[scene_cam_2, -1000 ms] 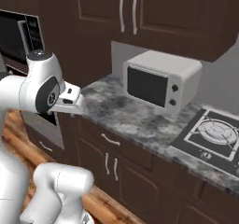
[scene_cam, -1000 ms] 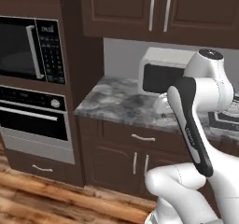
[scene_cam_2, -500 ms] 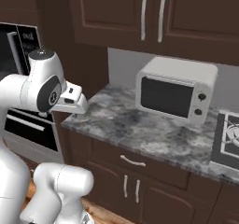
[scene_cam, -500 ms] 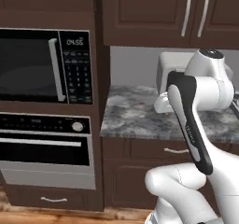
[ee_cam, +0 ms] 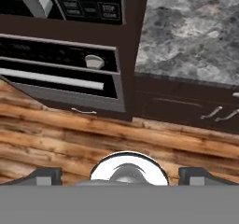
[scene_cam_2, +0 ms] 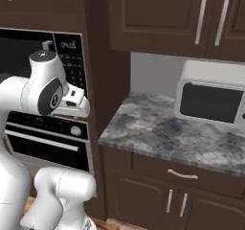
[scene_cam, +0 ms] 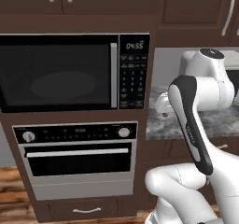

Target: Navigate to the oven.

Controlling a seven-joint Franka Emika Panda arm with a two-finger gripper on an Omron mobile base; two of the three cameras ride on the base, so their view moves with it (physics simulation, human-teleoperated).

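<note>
While the white arm stands folded in front of the cabinets, the built-in wall oven with its silver-framed door and dark window (scene_cam: 78, 158) sits at about 8 o'clock in the left base view, directly beneath the built-in black microwave with keypad and clock (scene_cam: 74, 72). Its long horizontal silver bar handle (scene_cam: 77, 152) runs across the top of the door, and the black control strip (scene_cam: 74, 133) above it carries 2 silver knobs, 1 at each end. Below the door is a dark wooden drawer with a small curved silver pull (scene_cam: 87, 211).

From the right base view the oven (scene_cam_2: 45, 145) lies at 9 o'clock, partly behind the arm's white joints. A grey marbled stone countertop (scene_cam_2: 167, 133) begins just beside the oven column, at 3 o'clock, and a white boxy countertop microwave (scene_cam_2: 213, 97) stands on it toward 2 o'clock, under dark brown upper cabinets with vertical silver handles (scene_cam_2: 201, 16).

Looking down from the hand view, the oven (ee_cam: 60, 76) fills the 10 o'clock area, with the wooden plank floor (ee_cam: 93, 139) below it. The gripper (ee_cam: 120, 175) shows 2 dark tips at the bottom edge, well apart from each other, so the pincer is spread and holds nothing.
</note>
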